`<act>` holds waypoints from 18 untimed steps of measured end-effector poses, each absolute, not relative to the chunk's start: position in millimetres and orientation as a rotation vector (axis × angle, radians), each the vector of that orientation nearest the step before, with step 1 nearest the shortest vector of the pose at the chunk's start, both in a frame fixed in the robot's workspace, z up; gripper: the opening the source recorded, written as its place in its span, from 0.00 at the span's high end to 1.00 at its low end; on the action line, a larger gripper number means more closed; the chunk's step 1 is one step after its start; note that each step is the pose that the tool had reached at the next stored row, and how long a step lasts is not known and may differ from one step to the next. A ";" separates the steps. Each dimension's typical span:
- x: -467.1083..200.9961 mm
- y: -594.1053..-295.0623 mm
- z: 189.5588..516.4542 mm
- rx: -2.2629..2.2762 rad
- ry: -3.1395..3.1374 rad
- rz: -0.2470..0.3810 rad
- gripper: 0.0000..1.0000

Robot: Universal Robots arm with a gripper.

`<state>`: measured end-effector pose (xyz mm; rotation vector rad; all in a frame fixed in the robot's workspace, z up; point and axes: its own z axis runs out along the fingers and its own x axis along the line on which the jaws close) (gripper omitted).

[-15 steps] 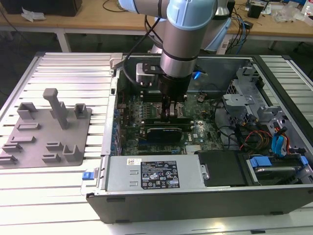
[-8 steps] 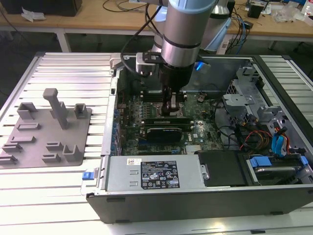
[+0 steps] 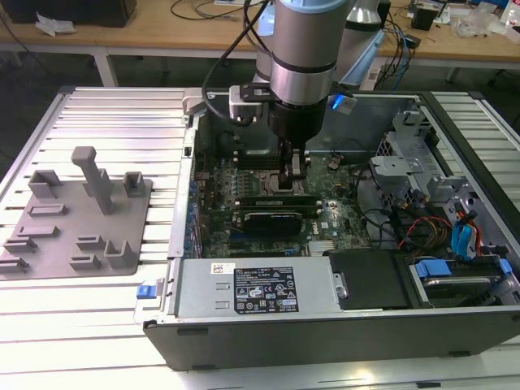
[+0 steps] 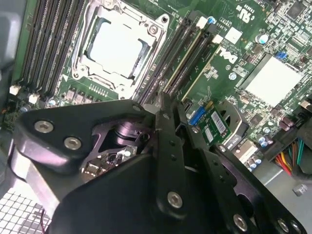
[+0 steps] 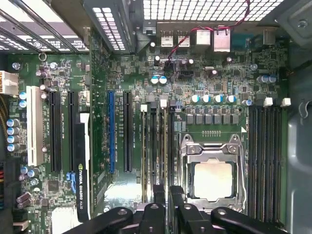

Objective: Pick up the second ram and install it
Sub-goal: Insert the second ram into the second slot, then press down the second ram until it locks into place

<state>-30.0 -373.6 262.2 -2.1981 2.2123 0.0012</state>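
My gripper (image 3: 294, 180) reaches down into the open computer case (image 3: 244, 325), over the memory slots beside the CPU socket (image 5: 212, 180). In both wrist views its black fingers (image 4: 165, 146) stand close together around the top edge of a thin green stick, the second ram (image 4: 187, 61) (image 5: 167, 146). The stick stands upright along one of the slots and runs out from between the fingertips (image 5: 158, 195). The gripper (image 4: 168, 105) (image 5: 166, 190) holds it about midway along its length. How deep it sits in the slot is hidden.
A black expansion card (image 3: 272, 218) lies across the board just in front of the gripper. More black slots (image 5: 265, 161) run on the socket's other side. A grey holder plate (image 3: 81, 219) sits at the exterior view's left. Cables and drive cages (image 3: 422, 219) fill the case's right.
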 end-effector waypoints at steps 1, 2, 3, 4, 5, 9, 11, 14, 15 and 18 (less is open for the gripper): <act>-30.0 -373.6 262.2 -2.198 2.212 0.001 0.85; -29.8 -373.6 262.2 -2.198 2.212 0.001 0.92; -29.7 -373.6 262.2 -2.198 2.212 0.001 0.92; -29.7 -373.6 262.2 -2.198 2.212 0.001 0.92; -29.6 -373.6 262.2 -2.198 2.212 0.001 0.92; -29.1 -373.6 262.2 -2.198 2.212 0.001 0.92; -28.8 -373.6 262.2 -2.198 2.212 0.001 0.92; -28.5 -373.6 262.2 -2.198 2.212 0.001 0.92; -28.4 -373.6 262.2 -2.198 2.212 0.001 0.92; -27.9 -373.6 262.2 -2.198 2.212 0.001 0.92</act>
